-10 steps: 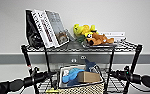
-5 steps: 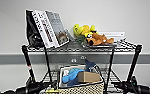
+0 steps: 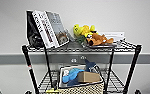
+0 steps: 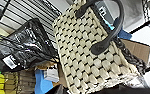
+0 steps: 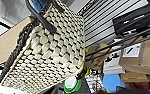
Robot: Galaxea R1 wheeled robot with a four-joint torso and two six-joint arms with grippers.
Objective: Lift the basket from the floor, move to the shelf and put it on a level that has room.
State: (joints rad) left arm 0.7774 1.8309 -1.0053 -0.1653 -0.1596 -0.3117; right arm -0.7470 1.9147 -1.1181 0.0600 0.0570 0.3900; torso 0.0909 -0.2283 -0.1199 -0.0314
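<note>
basket (image 3: 81, 86) sits on the shelf (image 3: 131, 67) level (image 3: 113, 81) under the books (image 3: 47, 28), close in front of both my wrists. both grippers are open.

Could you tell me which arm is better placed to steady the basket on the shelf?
Left, marginally: its wrist view shows the basket and its handle close; the right wrist view looks similar, so it is nearly even.

The shelf (image 3: 131, 65) bears books (image 3: 47, 28), plush toys (image 3: 92, 35), and the basket (image 3: 82, 85).
</note>
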